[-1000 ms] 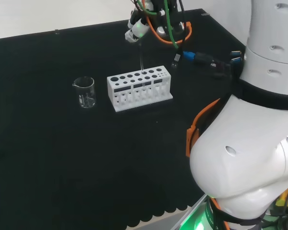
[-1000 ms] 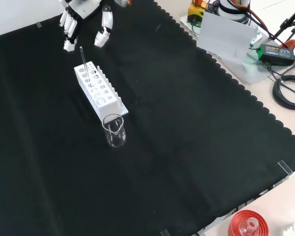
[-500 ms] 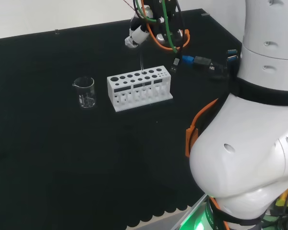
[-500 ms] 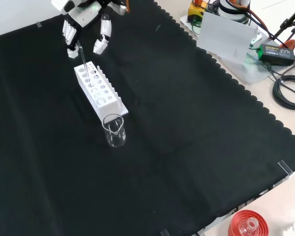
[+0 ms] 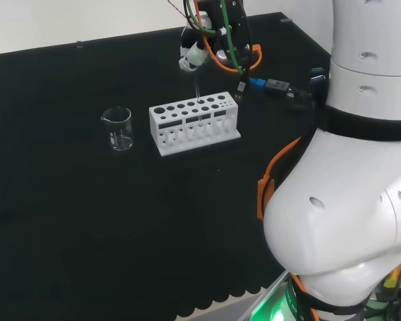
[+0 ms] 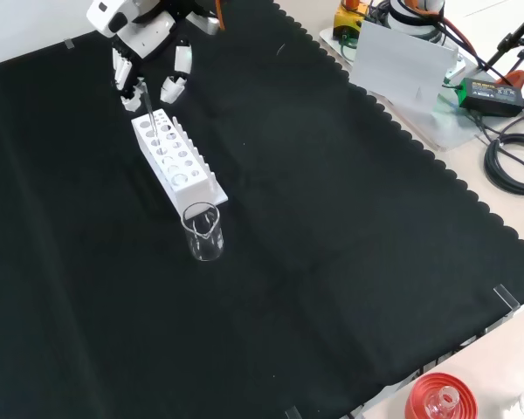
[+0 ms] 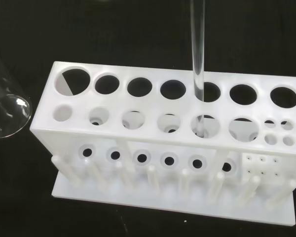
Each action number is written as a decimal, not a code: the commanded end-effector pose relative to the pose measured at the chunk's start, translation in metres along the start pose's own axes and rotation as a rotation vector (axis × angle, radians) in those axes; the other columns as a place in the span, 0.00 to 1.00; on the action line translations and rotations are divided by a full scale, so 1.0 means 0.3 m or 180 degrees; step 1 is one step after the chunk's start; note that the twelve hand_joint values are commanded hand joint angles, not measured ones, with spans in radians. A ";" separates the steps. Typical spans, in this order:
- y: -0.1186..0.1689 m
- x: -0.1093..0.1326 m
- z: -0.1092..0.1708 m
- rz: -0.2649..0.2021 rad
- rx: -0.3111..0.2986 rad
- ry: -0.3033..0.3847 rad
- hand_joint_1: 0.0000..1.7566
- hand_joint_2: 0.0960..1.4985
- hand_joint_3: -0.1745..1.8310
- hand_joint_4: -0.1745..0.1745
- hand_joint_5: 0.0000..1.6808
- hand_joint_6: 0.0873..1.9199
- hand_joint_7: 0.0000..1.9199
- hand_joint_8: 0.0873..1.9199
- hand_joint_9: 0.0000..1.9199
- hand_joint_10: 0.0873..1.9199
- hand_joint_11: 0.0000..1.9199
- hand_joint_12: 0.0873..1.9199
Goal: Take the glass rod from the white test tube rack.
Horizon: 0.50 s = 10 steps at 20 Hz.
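while the rod (image 7: 198, 59) stands upright in a hole of the rack (image 6: 176, 161), the hand (image 6: 138, 35) hangs at its top end, its fingers (image 6: 120, 72) closing on it from either side. this looks like the grasp itself. next the fingers must finish closing on the rod's top, then lift straight up so the rack stays put beside the beaker (image 6: 203, 231).
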State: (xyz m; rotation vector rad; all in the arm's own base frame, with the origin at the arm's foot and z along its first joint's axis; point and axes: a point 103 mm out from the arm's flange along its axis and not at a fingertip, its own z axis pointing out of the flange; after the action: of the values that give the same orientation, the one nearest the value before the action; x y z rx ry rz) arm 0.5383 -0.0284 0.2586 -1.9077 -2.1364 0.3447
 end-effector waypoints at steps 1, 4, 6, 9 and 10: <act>0.006 -0.014 0.008 0.0022 -0.0001 0.0036 0.52 0.53 0.39 0.02 0.37 0.46 0.34 0.41 0.49 0.38 0.51 0.62; 0.003 -0.014 0.007 0.0024 -0.0011 0.0024 0.54 0.53 0.41 0.00 0.39 0.47 0.36 0.42 0.51 0.37 0.54 0.61; 0.002 -0.014 0.005 0.0029 -0.0024 0.0027 0.55 0.53 0.42 0.00 0.40 0.47 0.38 0.41 0.52 0.37 0.55 0.60; 0.003 -0.009 0.000 0.0023 -0.0025 0.0022 0.56 0.52 0.44 0.00 0.42 0.48 0.42 0.41 0.54 0.36 0.57 0.59; 0.004 -0.005 -0.001 0.0022 -0.0030 0.0004 0.58 0.58 0.37 0.02 0.45 0.54 0.44 0.40 0.55 0.35 0.58 0.59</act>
State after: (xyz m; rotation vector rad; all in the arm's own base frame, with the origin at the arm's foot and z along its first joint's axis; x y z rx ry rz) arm 0.5392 -0.0319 0.2571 -1.9175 -2.1242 0.3265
